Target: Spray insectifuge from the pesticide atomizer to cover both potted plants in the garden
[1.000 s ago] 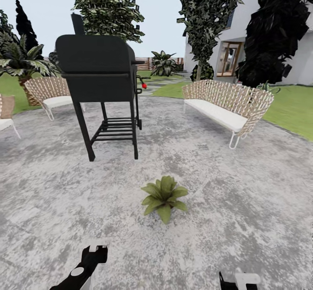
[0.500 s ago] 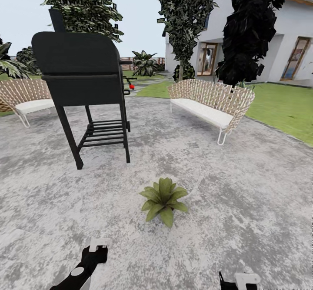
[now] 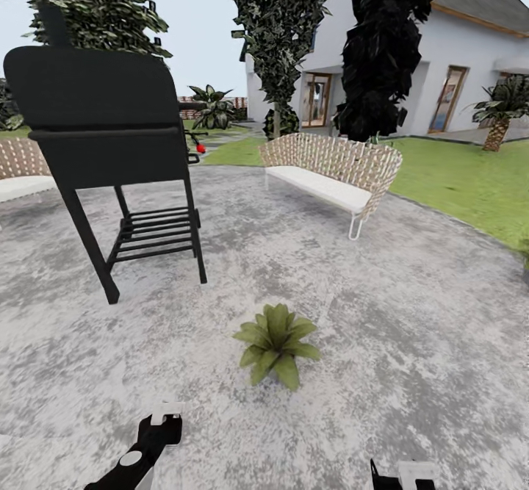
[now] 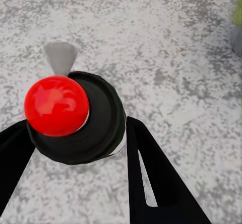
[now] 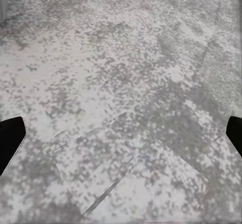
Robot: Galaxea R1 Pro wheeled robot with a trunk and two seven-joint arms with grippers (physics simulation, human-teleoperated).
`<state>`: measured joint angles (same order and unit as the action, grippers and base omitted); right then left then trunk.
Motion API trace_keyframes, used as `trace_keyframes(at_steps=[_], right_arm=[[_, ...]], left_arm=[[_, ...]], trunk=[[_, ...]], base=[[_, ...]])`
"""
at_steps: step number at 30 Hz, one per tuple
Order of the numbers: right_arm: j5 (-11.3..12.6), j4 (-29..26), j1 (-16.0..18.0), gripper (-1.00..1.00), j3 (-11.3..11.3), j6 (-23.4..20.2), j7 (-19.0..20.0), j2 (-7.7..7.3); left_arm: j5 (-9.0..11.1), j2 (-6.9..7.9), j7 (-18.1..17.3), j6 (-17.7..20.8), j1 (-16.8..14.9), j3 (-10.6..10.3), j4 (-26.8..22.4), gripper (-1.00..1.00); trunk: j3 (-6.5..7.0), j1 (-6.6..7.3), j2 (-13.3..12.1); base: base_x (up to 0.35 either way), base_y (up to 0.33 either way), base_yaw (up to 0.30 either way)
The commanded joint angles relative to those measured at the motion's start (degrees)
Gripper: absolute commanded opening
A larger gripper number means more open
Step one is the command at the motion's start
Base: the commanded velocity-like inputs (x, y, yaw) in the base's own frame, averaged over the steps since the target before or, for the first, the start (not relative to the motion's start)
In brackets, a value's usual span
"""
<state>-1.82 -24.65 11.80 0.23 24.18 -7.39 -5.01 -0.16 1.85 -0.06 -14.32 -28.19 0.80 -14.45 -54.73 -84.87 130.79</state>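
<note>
One potted plant (image 3: 275, 343) is seen on the stone patio (image 3: 411, 314), straight ahead of the robot, between and a little beyond the two grippers. A black grill (image 3: 103, 137) is placed further back to the left, a wicker bench (image 3: 330, 174) further back to the right, well apart from the plant. Lawn (image 3: 470, 181), trees and a white house (image 3: 441, 71) are seen behind.

The left gripper (image 4: 75, 148) is seen low in the head view; in the left wrist view its two black fingers (image 4: 151, 178) are closed against a dark round-bodied object with a red ball and pale nozzle on top, taken as the pesticide atomizer (image 4: 85, 123), held above the patio. The right gripper (image 5: 121, 133) is held wide open, nothing between the finger tips, only mottled patio below it.
</note>
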Motion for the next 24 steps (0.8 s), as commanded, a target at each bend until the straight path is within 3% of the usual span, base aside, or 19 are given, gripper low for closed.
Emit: trace_keyframes(at_steps=[1, 12, 24], right_arm=[[-0.20, 0.04, 0.03, 1.00, 0.03, 0.15, -0.26, 0.00], [-0.20, 0.01, 0.03, 1.00, 0.03, 0.11, -0.26, 0.00], [-0.29, -0.05, -0.01, 1.00, 0.01, 0.26, -0.29, 1.14]], left_arm=[[-0.04, 0.00, -0.03, -0.18, 0.01, 0.08, 0.03, -1.00], [-0.04, 0.00, -0.03, -0.18, 0.02, 0.08, 0.03, -1.00], [-0.07, 0.00, -0.03, -0.18, 0.10, 0.08, 0.03, -1.00]], trunk=[[-0.05, 0.00, 0.02], [-0.05, 0.00, 0.02], [-0.02, 0.00, 0.02]], base=[[0.094, 0.315, -0.260], [0.096, 0.315, -0.248], [0.119, 0.313, -0.037]])
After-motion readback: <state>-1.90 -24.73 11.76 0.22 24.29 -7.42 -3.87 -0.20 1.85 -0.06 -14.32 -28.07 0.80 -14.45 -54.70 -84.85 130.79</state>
